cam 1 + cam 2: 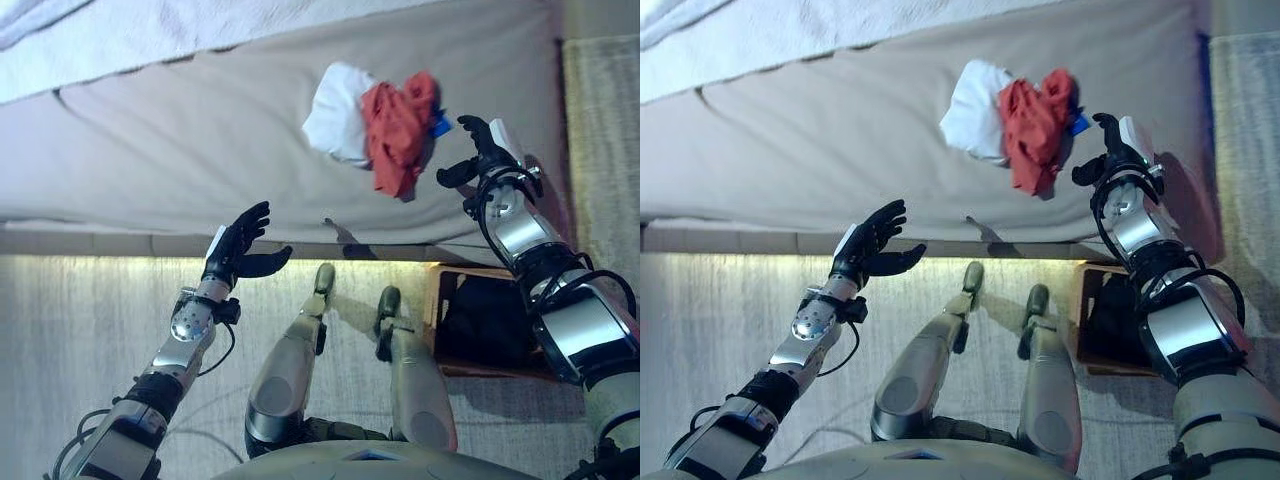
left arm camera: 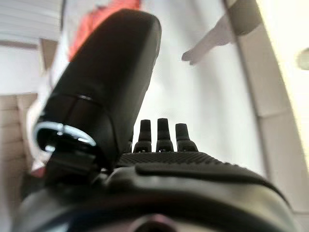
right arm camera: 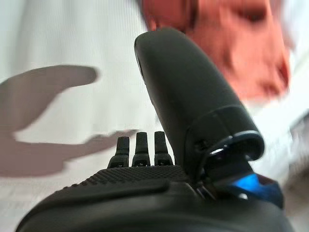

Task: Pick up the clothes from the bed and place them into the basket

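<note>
A red garment lies crumpled on the bed, against a white garment on its left; a bit of blue cloth shows at its right edge. My right hand is open above the bed just right of the red garment, holding nothing. My left hand is open and empty at the bed's near edge, well left of the clothes. The basket stands on the floor under my right forearm with dark cloth inside.
A white blanket covers the far side of the bed. A pale rug lies on the floor in front of the bed. A light strip glows under the bed's near edge.
</note>
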Robot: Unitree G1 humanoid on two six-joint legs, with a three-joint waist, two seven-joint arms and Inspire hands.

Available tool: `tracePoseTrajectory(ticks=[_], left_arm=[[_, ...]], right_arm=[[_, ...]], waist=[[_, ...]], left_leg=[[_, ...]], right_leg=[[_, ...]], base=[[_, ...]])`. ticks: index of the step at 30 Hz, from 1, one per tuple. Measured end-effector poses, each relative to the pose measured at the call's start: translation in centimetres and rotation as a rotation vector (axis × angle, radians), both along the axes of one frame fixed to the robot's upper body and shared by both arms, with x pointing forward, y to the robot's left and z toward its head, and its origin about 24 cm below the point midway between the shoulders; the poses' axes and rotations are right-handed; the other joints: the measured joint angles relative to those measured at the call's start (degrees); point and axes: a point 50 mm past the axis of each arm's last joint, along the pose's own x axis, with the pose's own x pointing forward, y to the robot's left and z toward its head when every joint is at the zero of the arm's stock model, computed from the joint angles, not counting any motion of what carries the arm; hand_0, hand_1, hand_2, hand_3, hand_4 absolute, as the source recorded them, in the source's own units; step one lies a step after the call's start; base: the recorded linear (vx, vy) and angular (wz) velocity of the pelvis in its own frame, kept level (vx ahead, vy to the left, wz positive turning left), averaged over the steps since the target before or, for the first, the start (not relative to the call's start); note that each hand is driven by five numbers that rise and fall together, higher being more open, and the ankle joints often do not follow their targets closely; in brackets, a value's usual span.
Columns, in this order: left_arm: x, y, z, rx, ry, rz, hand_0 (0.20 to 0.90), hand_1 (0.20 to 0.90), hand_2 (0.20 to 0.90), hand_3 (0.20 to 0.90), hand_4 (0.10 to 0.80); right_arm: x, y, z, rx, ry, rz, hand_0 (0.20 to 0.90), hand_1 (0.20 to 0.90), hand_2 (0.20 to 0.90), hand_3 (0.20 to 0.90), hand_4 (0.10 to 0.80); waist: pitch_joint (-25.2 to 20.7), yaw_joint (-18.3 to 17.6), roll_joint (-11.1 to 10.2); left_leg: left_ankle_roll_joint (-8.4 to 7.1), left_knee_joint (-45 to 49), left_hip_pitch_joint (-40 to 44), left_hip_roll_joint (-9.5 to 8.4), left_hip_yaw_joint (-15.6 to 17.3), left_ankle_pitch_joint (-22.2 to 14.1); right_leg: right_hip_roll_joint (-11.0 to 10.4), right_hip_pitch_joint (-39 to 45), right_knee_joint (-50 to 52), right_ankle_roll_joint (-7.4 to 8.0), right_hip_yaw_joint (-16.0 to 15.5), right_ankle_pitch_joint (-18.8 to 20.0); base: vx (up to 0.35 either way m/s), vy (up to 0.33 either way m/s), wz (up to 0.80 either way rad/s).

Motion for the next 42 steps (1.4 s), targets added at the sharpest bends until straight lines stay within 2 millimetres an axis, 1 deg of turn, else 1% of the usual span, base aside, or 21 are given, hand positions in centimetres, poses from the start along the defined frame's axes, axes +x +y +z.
tracePoseTrajectory(ticks=[3,6,8,10,16,17,19,21,23,29,31,32,33,34,35,36,37,38,39,40,42], left_arm=[[0.1,-0.2,0.8,-0.063,-0.031,0.013,0.900,0.900,0.900,0.900,0.800],[0.4,-0.4,1.8,-0.101,-0.065,0.013,0.900,0.900,0.900,0.900,0.800],[0.5,-0.9,2.6,-0.128,-0.095,0.003,0.900,0.900,0.900,0.900,0.800],[0.4,-1.4,3.0,-0.141,-0.105,-0.018,0.900,0.900,0.900,0.900,0.800],[-0.2,-2.0,3.3,-0.160,-0.117,-0.032,0.900,0.900,0.900,0.900,0.800],[-0.3,-2.0,3.2,-0.163,-0.114,-0.027,0.900,0.900,0.900,0.900,0.800],[-1.1,-1.7,2.5,-0.183,-0.084,-0.010,0.900,0.900,0.900,0.900,0.800],[-1.7,-1.5,2.0,-0.191,-0.067,-0.001,0.900,0.900,0.900,0.900,0.800],[-2.4,-1.3,1.7,-0.201,-0.051,0.004,0.900,0.900,0.900,0.900,0.800],[-2.4,-1.3,1.8,-0.202,-0.056,-0.009,0.900,0.900,0.900,0.900,0.800],[-2.3,-1.1,2.1,-0.196,-0.067,-0.015,0.900,0.900,0.900,0.900,0.800],[-2.3,-1.0,2.4,-0.192,-0.077,-0.023,0.900,0.900,0.900,0.900,0.800],[-2.3,-1.0,2.4,-0.192,-0.079,-0.031,0.900,0.900,0.900,0.900,0.800],[-2.6,-0.9,2.1,-0.192,-0.067,-0.031,0.900,0.900,0.900,0.900,0.800],[-3.1,-0.7,1.6,-0.193,-0.049,-0.019,0.900,0.900,0.900,0.900,0.800],[-3.0,-0.5,1.6,-0.186,-0.044,-0.025,0.900,0.900,0.900,0.900,0.800],[-3.0,-0.5,1.6,-0.188,-0.048,-0.029,0.900,0.900,0.900,0.900,0.800],[-3.0,-0.4,1.8,-0.191,-0.057,-0.031,0.900,0.900,0.900,0.900,0.800],[-3.1,-0.1,1.9,-0.183,-0.061,-0.033,0.900,0.900,0.900,0.900,0.800],[-3.0,0.1,2.0,-0.180,-0.062,-0.031,0.900,0.900,0.900,0.900,0.800],[-2.9,0.1,2.1,-0.192,-0.065,-0.031,0.900,0.900,0.900,0.900,0.800]], right_arm=[[0.0,-0.6,-0.2,-0.002,0.013,-0.034,0.900,0.900,0.900,0.900,0.800],[0.5,-1.0,1.4,-0.005,-0.012,-0.063,0.900,0.900,0.900,0.900,0.800],[1.1,-1.1,3.3,-0.008,-0.042,-0.086,0.900,0.900,0.900,0.900,0.800],[1.5,-1.1,5.4,-0.005,-0.085,-0.107,0.900,0.900,0.900,0.900,0.800],[1.6,-2.2,11.2,0.035,-0.238,-0.172,0.900,0.900,0.900,0.900,0.800],[1.6,-2.2,11.4,0.046,-0.244,-0.176,0.900,0.900,0.900,0.900,0.800],[1.5,-2.5,11.8,0.109,-0.270,-0.188,0.900,0.900,0.900,0.900,0.800],[1.5,-2.4,11.9,0.140,-0.286,-0.186,0.900,0.900,0.900,0.900,0.800],[1.3,-2.2,12.9,0.178,-0.333,-0.164,0.900,0.900,0.900,0.900,0.800],[1.2,-2.1,13.8,0.303,-0.406,-0.084,0.900,0.900,0.900,0.900,0.800],[1.2,-2.0,14.1,0.320,-0.407,-0.028,0.900,0.900,0.900,0.900,0.800],[1.1,-2.1,14.3,0.319,-0.409,-0.015,0.900,0.900,0.900,0.900,0.800],[1.0,-2.3,14.5,0.313,-0.415,-0.004,0.900,0.900,0.900,0.900,0.800],[1.0,-2.2,14.4,0.309,-0.414,0.022,0.900,0.900,0.900,0.900,0.800],[1.0,-1.7,14.3,0.313,-0.406,0.061,0.900,0.900,0.900,0.900,0.800],[0.9,-1.8,14.5,0.311,-0.413,0.088,0.900,0.900,0.900,0.900,0.800],[0.8,-1.9,14.6,0.309,-0.413,0.094,0.900,0.900,0.900,0.900,0.800],[0.6,-2.3,15.2,0.303,-0.423,0.092,0.900,0.900,0.900,0.900,0.800],[0.6,-2.1,15.2,0.303,-0.421,0.107,0.900,0.900,0.900,0.900,0.800],[0.6,-2.1,14.9,0.303,-0.408,0.112,0.900,0.900,0.900,0.900,0.800],[0.6,-2.3,15.0,0.299,-0.409,0.110,0.900,0.900,0.900,0.900,0.800]], waist=[[0.32,1.50,0.04],[0.32,1.31,0.04],[0.32,1.39,0.08],[0.33,1.47,0.11],[0.45,2.38,0.50],[0.44,2.38,0.50],[0.38,2.70,0.77],[0.39,3.11,0.83],[0.38,3.50,1.13],[0.36,3.50,1.21],[0.36,3.44,1.23],[0.36,3.31,1.22],[0.47,3.17,1.47],[0.35,3.94,1.66],[0.17,4.72,1.97],[0.27,4.67,1.79],[0.27,4.02,1.79],[0.21,3.98,1.90],[0.20,4.01,1.90],[0.21,4.13,1.90],[0.21,4.48,1.90]], left_leg=[[0.12,2.01,-3.14,-1.12,-0.46,0.06],[0.27,4.84,-6.64,-1.92,-1.10,-0.35],[0.41,6.98,-10.01,-2.11,-1.13,-0.65],[-0.02,8.29,-13.14,-2.13,-1.47,-0.89],[-0.08,12.12,-22.03,-1.98,-3.11,-1.07],[-0.18,12.63,-22.57,-2.00,-3.22,-1.13],[-1.45,13.69,-23.46,-2.16,-4.00,-2.29],[-1.36,13.71,-23.85,-2.18,-4.05,-2.79],[-1.34,14.96,-25.72,-2.02,-4.70,-3.74],[-1.70,14.64,-27.60,-1.71,-5.00,-4.11],[-2.23,13.44,-27.49,-1.81,-5.36,-4.47],[-2.78,14.18,-27.80,-2.35,-5.28,-5.00],[-0.15,22.28,-30.30,-3.81,-5.17,-7.57],[2.11,30.67,-31.27,-4.38,-4.17,-10.40],[1.75,30.40,-28.61,-3.89,-5.08,-12.99],[0.77,29.73,-28.71,-3.74,-4.60,-12.78],[0.71,28.76,-28.41,-4.82,-4.79,-12.75],[0.62,27.91,-28.35,-5.44,-5.19,-12.63],[0.50,26.75,-27.96,-5.41,-5.88,-11.04],[-0.10,26.83,-27.75,-5.25,-6.41,-9.42],[-0.12,26.43,-27.36,-5.33,-7.29,-9.30]], right_leg=[[-1.23,-3.68,3.85,-0.10,-0.15,-1.11],[-2.27,-6.72,6.77,-0.11,-0.92,-2.13],[-2.56,-10.03,8.97,-0.34,-0.95,-2.53],[-2.58,-13.34,10.84,-0.41,-1.02,-2.60],[-2.29,-22.04,15.19,-0.93,-1.78,-3.26],[-2.36,-22.53,15.57,-1.20,-1.82,-3.42],[-2.62,-23.55,16.73,-1.94,-2.21,-3.94],[-2.43,-23.91,16.51,-1.94,-2.31,-3.93],[-1.86,-25.37,16.69,-1.94,-2.45,-3.93],[-1.68,-27.21,16.61,-1.92,-2.85,-3.92],[-1.04,-27.56,16.70,-1.96,-2.25,-3.94],[-1.86,-27.72,16.20,-2.04,-2.20,-3.97],[-3.37,-27.84,16.59,-2.06,-2.88,-3.95],[-3.43,-27.69,17.16,-2.02,-3.35,-3.93],[-2.09,-27.54,18.47,-1.92,-3.30,-3.82],[-2.03,-28.72,22.21,-2.02,-2.03,-4.49],[-2.24,-27.13,25.47,-2.17,-1.28,-5.46],[-2.29,-25.77,23.60,-3.62,-1.61,-8.59],[-2.55,-25.19,22.86,-4.03,-2.89,-7.96],[-2.60,-24.62,23.18,-4.09,-3.70,-7.97],[-2.75,-23.95,22.79,-4.44,-4.71,-8.21]], base=[[-0.010,-0.004,0.19],[-0.001,0.009,0.19],[-0.020,0.004,0.10],[-0.023,-0.025,0.07],[0.008,-0.038,0.11],[0.012,-0.011,0.08],[0.052,-0.015,0.10],[0.034,-0.015,-0.02],[-0.019,-0.005,-0.10],[-0.003,0.001,-0.04],[0.011,-0.001,0.10],[0.034,-0.005,0.32],[0.038,-0.007,0.07],[0.039,-0.005,-0.40],[0.037,-0.003,-0.59],[0.026,-0.003,-0.21],[0.024,-0.008,0.26],[0.019,-0.011,0.39],[0.020,-0.013,0.31],[0.018,-0.013,0.29],[0.017,-0.012,0.23]])
